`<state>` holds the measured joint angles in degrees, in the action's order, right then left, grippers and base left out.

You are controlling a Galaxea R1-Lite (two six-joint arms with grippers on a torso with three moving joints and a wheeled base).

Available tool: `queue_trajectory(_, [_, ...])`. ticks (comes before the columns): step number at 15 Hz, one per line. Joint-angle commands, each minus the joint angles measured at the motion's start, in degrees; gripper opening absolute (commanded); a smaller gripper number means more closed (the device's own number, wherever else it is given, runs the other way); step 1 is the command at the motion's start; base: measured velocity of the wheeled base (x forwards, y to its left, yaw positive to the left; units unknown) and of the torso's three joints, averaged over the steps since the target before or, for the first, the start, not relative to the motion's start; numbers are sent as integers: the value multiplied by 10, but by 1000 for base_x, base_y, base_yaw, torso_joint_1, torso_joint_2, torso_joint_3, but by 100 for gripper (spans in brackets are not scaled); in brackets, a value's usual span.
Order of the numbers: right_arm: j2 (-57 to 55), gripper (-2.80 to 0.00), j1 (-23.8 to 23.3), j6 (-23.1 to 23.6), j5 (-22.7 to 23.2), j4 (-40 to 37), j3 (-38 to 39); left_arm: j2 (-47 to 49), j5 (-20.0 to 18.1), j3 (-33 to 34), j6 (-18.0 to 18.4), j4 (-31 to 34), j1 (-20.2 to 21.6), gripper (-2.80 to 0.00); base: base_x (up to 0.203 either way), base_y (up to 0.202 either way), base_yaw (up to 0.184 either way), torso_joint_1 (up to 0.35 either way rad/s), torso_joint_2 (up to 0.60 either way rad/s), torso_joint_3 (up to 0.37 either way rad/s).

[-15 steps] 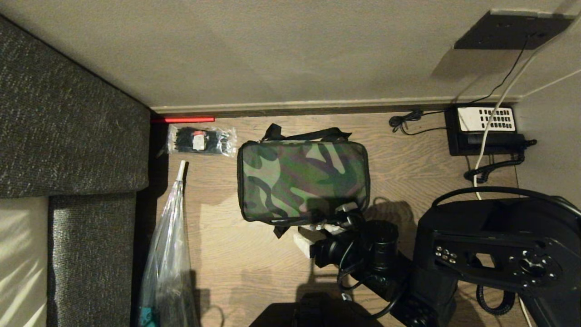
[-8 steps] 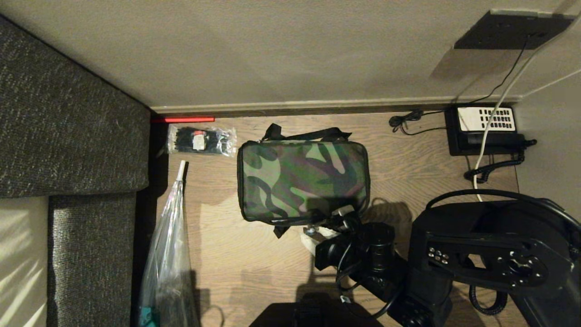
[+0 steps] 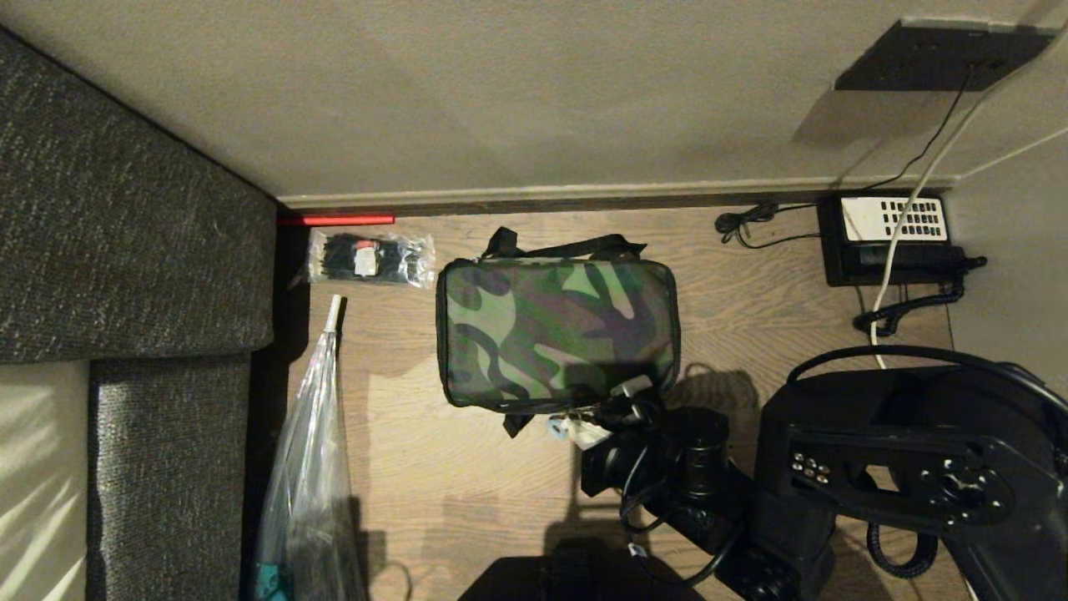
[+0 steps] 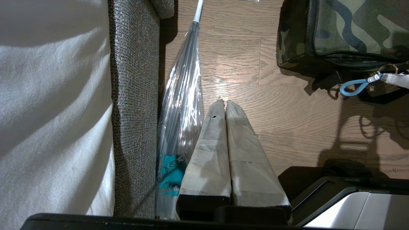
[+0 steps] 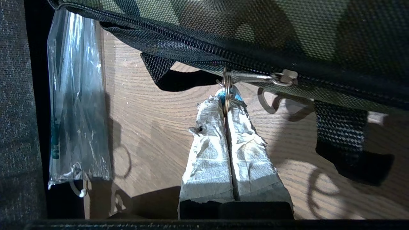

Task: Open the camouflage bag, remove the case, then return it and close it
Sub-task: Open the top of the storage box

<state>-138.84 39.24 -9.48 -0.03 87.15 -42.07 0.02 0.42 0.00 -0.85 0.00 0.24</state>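
Observation:
The camouflage bag [image 3: 555,330] lies zipped shut on the wooden floor, its black straps sticking out at the far and near sides. My right gripper [image 3: 571,427] is at the bag's near edge, right of its middle. In the right wrist view the right gripper [image 5: 226,107] is shut on the metal ring [image 5: 226,86] of the zipper pull, with a blue loop [image 4: 351,88] hanging from it. The bag's zipper [image 5: 179,40] runs closed along the edge. The case is out of view. My left gripper [image 4: 224,103] hangs shut and empty above the floor, left of the bag.
A grey sofa [image 3: 125,250] fills the left side. An umbrella in a clear sleeve [image 3: 309,451] lies along it. A packet of black cable ties [image 3: 371,257] sits by the bag's far left corner. A black telephone [image 3: 893,238] and cables are at the far right wall.
The right gripper's fingers have closed from wide open onto the zipper pull ring at the bag's near edge. The bag and the left arm have not moved.

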Motion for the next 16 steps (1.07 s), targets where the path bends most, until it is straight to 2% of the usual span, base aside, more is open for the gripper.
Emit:
queue_trajectory(1, [12,-280,0,-2,0,5,6,-1,0,2,0,0,0,-280,0,0,0,0,0,0])
queue_trajectory(5, [97,-280,-7,-4,7,5,81,-1,0,2,0,0,0,-280,0,0,0,0,0,0])
queue_trajectory(16, [138,-280,-32,-1,5,5,174,-1,0,2,0,0,0,-280,0,0,0,0,0,0])
